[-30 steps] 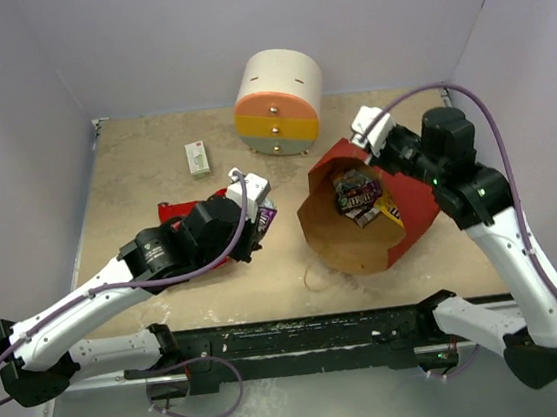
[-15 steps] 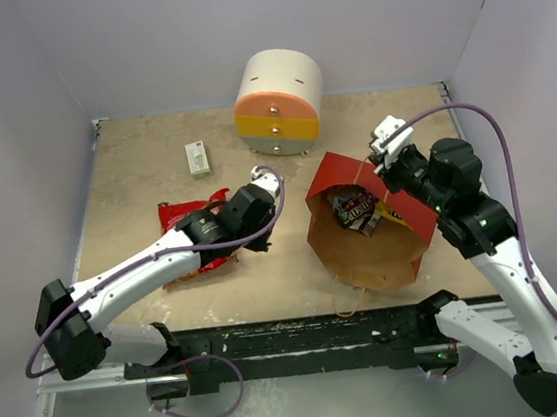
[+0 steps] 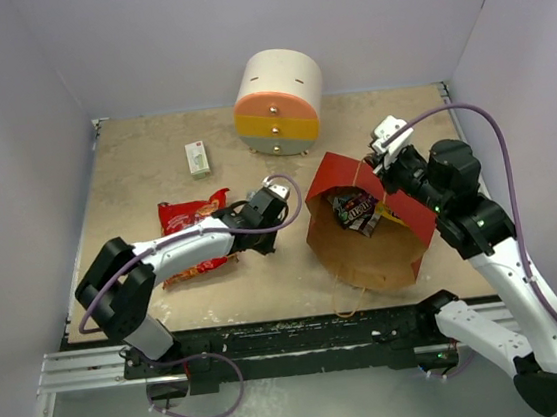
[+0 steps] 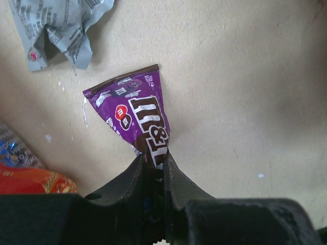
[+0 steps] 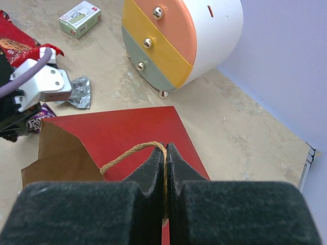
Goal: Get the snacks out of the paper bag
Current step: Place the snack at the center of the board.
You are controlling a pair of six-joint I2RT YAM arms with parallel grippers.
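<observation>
The paper bag (image 3: pixel 415 215) stands tilted at the right, red outside, its brown mouth open toward me. Several small candy wrappers (image 3: pixel 357 208) lie inside. My right gripper (image 3: pixel 381 153) is shut on the bag's twisted loop handle (image 5: pixel 127 154), pinched between the pads at the bag's far rim (image 5: pixel 127 127). My left gripper (image 4: pixel 153 162) is shut on a corner of a purple-brown candy wrapper (image 4: pixel 138 109), held low over the table just left of the bag (image 3: pixel 274 207). A silver wrapper (image 4: pixel 61 25) lies on the table beyond it. The red chip bag (image 3: pixel 192 223) lies on the table to the left.
The round white-orange-yellow drawer unit (image 3: pixel 277 90) stands behind the bag, close to its far side (image 5: pixel 189 35). A small white-green box (image 3: pixel 197 158) lies at the back left. The bag's second loop handle (image 3: pixel 344 297) rests on the table near the front edge.
My left arm has come down, carrying the purple-brown wrapper toward the table, just right of the chip bag. My right gripper shifted the bag's handle slightly down and toward me, then stayed almost still.
</observation>
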